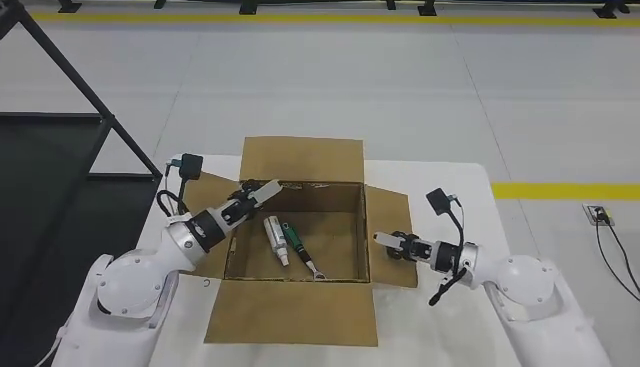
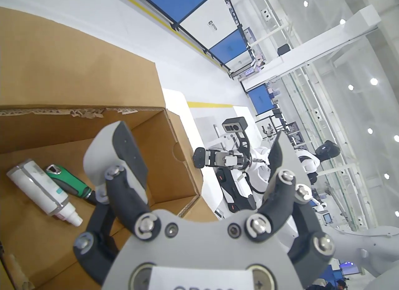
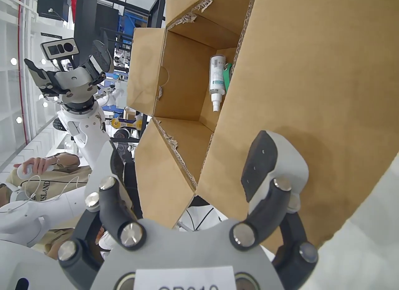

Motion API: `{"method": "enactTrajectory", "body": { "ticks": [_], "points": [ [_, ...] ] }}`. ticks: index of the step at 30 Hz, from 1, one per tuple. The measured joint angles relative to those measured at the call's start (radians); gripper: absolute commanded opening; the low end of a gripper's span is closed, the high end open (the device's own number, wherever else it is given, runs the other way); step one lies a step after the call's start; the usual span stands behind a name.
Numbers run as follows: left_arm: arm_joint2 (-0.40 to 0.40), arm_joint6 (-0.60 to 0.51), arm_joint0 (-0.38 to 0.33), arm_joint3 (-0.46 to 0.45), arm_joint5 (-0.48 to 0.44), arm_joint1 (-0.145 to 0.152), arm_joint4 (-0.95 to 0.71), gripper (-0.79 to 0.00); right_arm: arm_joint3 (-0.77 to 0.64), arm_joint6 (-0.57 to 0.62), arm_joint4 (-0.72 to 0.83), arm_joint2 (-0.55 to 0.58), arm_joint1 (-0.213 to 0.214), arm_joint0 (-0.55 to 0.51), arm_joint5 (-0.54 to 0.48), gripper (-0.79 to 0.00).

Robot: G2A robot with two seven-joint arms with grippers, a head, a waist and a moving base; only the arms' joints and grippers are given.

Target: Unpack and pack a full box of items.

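Observation:
An open cardboard box (image 1: 300,157) stands mid-table with all its flaps spread out. On its floor lie a white spray bottle (image 1: 276,240) and a green-handled wrench (image 1: 298,243), side by side and touching. The left wrist view shows the bottle (image 2: 40,190) and wrench (image 2: 67,182) below my left gripper (image 2: 202,154). That left gripper (image 1: 262,189) hangs open and empty over the box's back left corner. My right gripper (image 1: 385,239) is open and empty above the right-hand flap, outside the box. From there the bottle (image 3: 216,79) is seen past the flap edge.
The white table (image 1: 440,182) has bare surface to the right of the box and at its far right corner. A black metal frame (image 1: 60,77) stands on the floor left of the table. Flaps (image 1: 290,315) cover the table in front of the box.

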Motion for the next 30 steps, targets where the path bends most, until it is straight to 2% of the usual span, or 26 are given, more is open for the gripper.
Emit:
{"method": "enactTrajectory", "body": {
  "ticks": [19,30],
  "points": [
    [-0.006,-0.019,-0.001,-0.007,-0.006,0.01,0.005,0.0,0.065,-0.024,-0.016,0.023,0.018,0.004,0.059,0.0],
    [-0.008,-0.015,0.002,-0.009,-0.009,0.015,0.0,0.0,0.114,-0.032,0.0,0.016,0.024,0.022,0.056,0.0]
  ]
}}
